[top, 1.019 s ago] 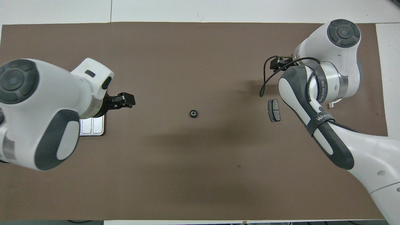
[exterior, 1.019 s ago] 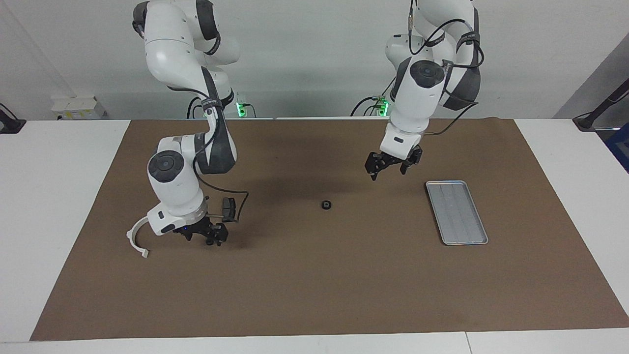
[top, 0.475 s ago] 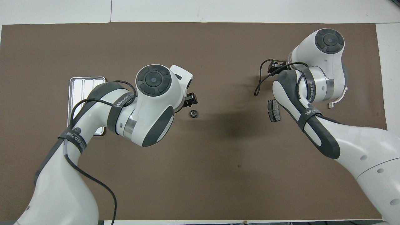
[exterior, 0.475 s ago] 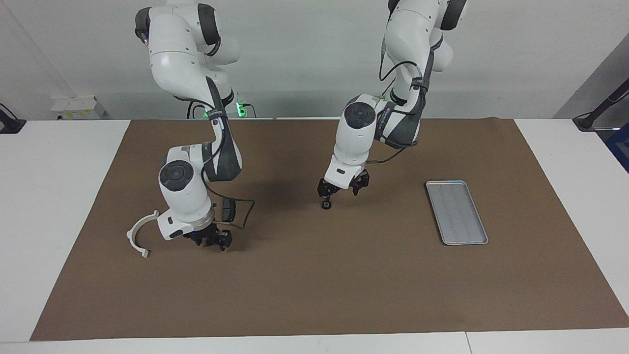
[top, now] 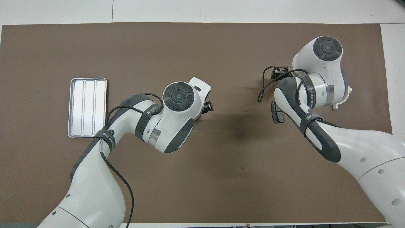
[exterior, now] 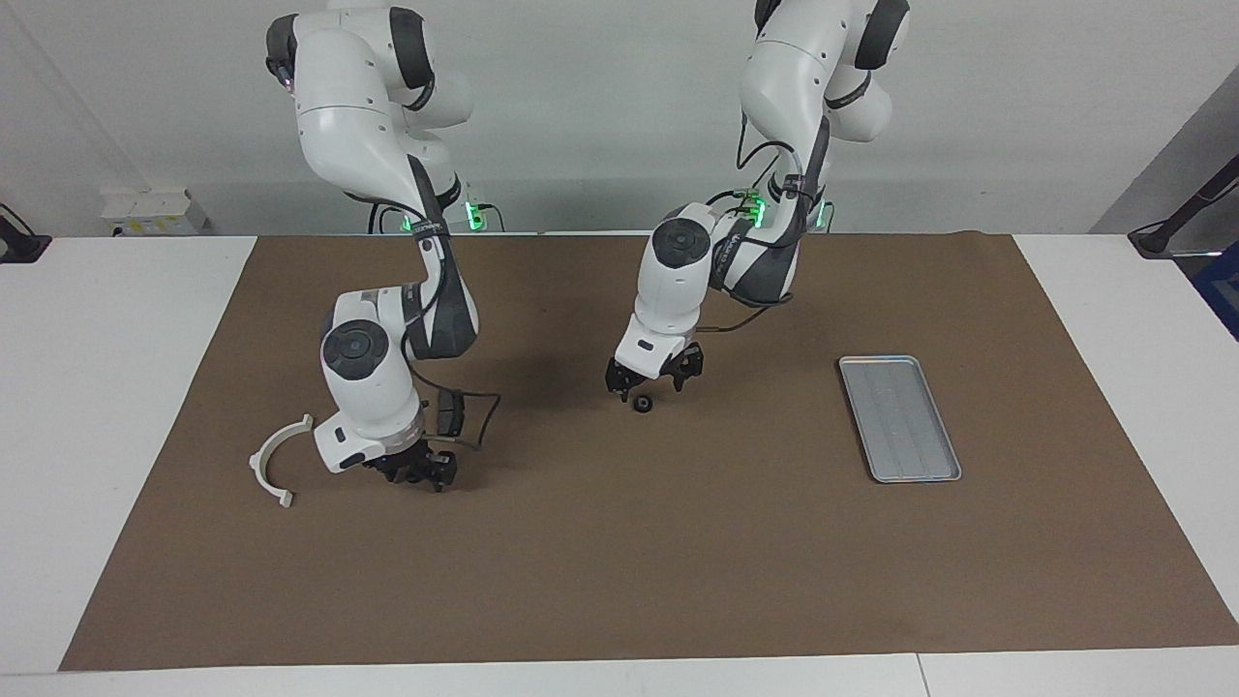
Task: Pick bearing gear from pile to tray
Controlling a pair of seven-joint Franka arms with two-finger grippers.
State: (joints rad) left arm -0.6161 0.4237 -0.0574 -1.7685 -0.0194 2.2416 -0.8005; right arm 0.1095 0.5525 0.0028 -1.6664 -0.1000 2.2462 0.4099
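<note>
A brown mat (exterior: 619,542) covers our white table. Our left gripper (exterior: 646,379), fingers spread, hangs just above the small black bearing gear (exterior: 642,405) mid-mat. Our right gripper (exterior: 418,472), whose fingers are open, sits low beside the white arc (exterior: 274,463) and a brake pad (top: 276,113). The tray (exterior: 899,417) holds nothing.

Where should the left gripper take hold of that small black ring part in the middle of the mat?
Probably from straight above: the black ring part lies flat on the mat with nothing beside it. Grip across its outer rim, a finger on each side. The left gripper hangs open just over it.
</note>
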